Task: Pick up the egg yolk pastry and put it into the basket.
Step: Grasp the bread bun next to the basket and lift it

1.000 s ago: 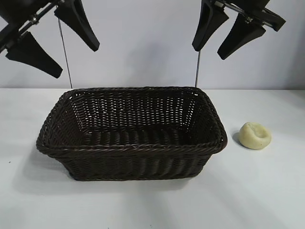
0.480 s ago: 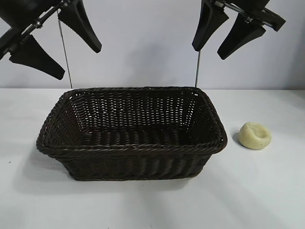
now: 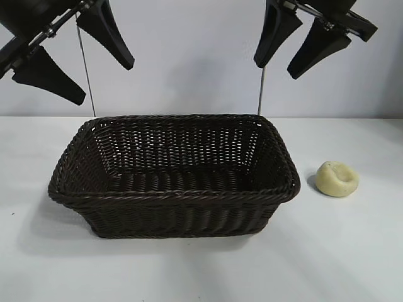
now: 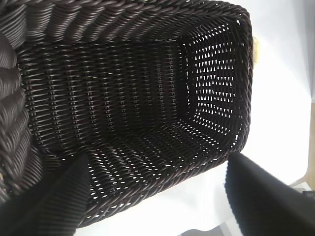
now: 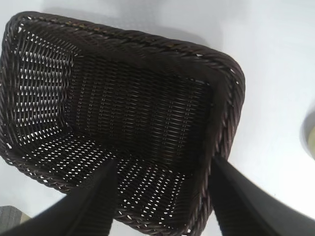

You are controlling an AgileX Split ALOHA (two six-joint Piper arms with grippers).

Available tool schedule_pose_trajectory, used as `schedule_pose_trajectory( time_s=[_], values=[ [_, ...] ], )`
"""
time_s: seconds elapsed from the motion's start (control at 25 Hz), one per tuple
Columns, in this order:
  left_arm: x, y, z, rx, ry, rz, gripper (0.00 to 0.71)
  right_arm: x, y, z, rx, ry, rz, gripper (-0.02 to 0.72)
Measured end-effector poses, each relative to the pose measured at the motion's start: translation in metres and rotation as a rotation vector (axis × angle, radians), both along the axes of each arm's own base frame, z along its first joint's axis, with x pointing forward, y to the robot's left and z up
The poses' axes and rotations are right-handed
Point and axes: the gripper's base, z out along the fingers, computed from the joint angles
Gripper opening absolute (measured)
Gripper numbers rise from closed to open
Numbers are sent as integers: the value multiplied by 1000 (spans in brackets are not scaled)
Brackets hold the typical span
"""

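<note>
The egg yolk pastry [image 3: 337,178], a small pale yellow lump with a dimpled top, lies on the white table just right of the basket. The basket [image 3: 173,195], dark brown wicker with nothing in it, stands in the middle. High above its left end hangs my left gripper [image 3: 104,80], open and holding nothing. My right gripper [image 3: 278,69] hangs open above the basket's far right corner, up and to the left of the pastry. Each wrist view looks down into the basket [image 4: 147,19] [image 5: 147,42] between spread fingers [image 4: 64,196] [image 5: 93,201]. The pastry's edge [image 5: 311,133] shows at that frame's border.
The white table [image 3: 352,251] has free room in front of and to the right of the basket. A pale wall rises behind. Two thin upright rods [image 3: 85,69] [image 3: 261,94] stand behind the basket's far corners.
My left gripper shifted slightly to the right a second ago and has held still since. The pastry and the basket have not moved.
</note>
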Motion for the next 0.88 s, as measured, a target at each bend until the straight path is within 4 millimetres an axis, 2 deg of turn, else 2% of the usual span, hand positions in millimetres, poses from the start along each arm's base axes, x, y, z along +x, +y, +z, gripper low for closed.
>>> schedule_pose_trajectory(
  time_s=[0.28,0.4,0.6,0.72,0.88],
  values=[
    [0,0,0,0,0,0,552,8,-62,-1,-31,16,-146,413],
    [0,0,0,0,0,0,552,8,-77,-1,-33,18,-175,413],
    [0,0,0,0,-1,-1,552,9,-80,-3,-34,24,-179,413],
    [0,0,0,0,-1,-1,552,14,-79,-14,-36,52,-174,417],
    [0,0,0,0,-1,0,552,25,-79,-41,-39,121,-173,515]
  ],
)
